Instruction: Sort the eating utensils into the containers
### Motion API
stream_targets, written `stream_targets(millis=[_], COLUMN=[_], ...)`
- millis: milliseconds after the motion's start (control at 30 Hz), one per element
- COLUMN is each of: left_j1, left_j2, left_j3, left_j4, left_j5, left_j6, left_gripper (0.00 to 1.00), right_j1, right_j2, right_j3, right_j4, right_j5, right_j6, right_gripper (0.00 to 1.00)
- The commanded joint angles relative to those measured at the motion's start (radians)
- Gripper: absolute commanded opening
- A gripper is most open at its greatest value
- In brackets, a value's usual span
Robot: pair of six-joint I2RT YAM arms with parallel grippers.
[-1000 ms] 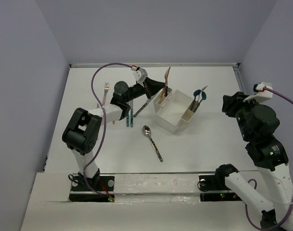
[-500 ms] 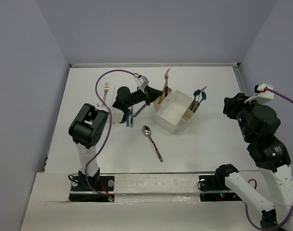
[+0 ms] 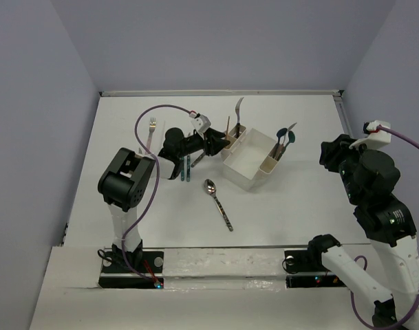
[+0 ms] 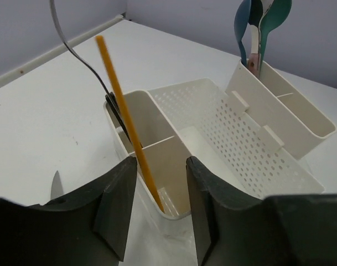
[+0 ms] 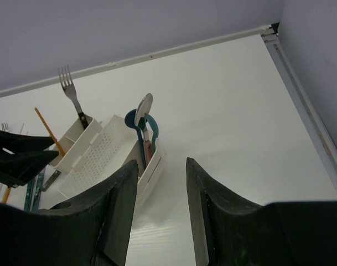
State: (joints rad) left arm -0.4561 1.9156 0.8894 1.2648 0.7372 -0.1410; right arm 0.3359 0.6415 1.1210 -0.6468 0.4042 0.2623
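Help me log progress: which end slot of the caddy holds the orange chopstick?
The end slot just ahead of the left gripper, shared with a fork, holds the orange chopstick; the opposite end slot holds spoons.

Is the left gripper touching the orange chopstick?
Cannot tell. In the left wrist view the orange chopstick stands in the caddy between the spread fingers, close against one; neither gap nor contact shows plainly.
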Motion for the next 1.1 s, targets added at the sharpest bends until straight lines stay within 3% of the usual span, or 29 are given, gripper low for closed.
stream_targets(millis=[0, 233, 400, 500, 567, 600, 633, 667, 700, 733, 767, 933, 1067], left_j1=[0.007, 0.007, 0.028, 0.075, 0.12, 0.134, 0.146, 0.148, 0.149, 0.151, 0.167, 0.293, 0.329], left_j2=[-0.05, -0.116, -0.197, -0.251, -0.274, -0.277, -0.276, -0.27, -0.265, -0.26, -0.248, -0.124, -0.018], left_j3=[0.003, 0.078, 0.178, 0.253, 0.345, 0.38, 0.457, 0.521, 0.522, 0.56, 0.574, 0.661, 0.724], left_j4=[0.076, -0.022, -0.197, -0.384, -0.662, -0.779, -0.993, -1.083, -1.164, -1.287, -1.344, -1.683, -1.774], left_j5=[0.065, 0.103, 0.064, 0.013, -0.068, -0.114, -0.248, -0.41, -0.412, -0.54, -0.579, -0.588, -0.619], left_j6=[0.086, 0.115, 0.064, 0.043, 0.087, 0.183, 0.242, 0.362, 0.363, 0.448, 0.474, 0.448, 0.474], left_gripper=[0.56, 0.59, 0.61, 0.61, 0.58, 0.56, 0.56, 0.53, 0.53, 0.49, 0.49, 0.45, 0.38], right_j1=[0.009, 0.009, 0.009, 0.009, 0.009, 0.009, 0.009, 0.009, 0.009, 0.009, 0.009, 0.009, 0.009], right_j2=[-0.009, -0.003, -0.011, -0.011, -0.016, -0.016, -0.01, -0.003, 0.004, 0.01, 0.021, 0.003, -0.032], right_j3=[0.037, 0.048, 0.053, 0.059, 0.033, 0.023, 0.014, 0.005, 0.002, 0.0, -0.001, -0.047, -0.088], right_j4=[0.007, 0.013, 0.032, 0.03, 0.032, 0.032, 0.035, 0.036, 0.036, 0.035, 0.035, 0.047, 0.058], right_j5=[0.01, 0.005, 0.001, -0.002, -0.001, 0.002, 0.002, -0.011, -0.021, -0.031, -0.05, -0.065, -0.065], right_j6=[0.0, -0.024, -0.029, -0.023, -0.015, -0.012, -0.012, -0.015, -0.021, -0.031, -0.034, -0.044, -0.055], right_gripper=[0.46, 0.47, 0.47, 0.47, 0.47, 0.47, 0.47, 0.47, 0.47, 0.47, 0.47, 0.48, 0.49])
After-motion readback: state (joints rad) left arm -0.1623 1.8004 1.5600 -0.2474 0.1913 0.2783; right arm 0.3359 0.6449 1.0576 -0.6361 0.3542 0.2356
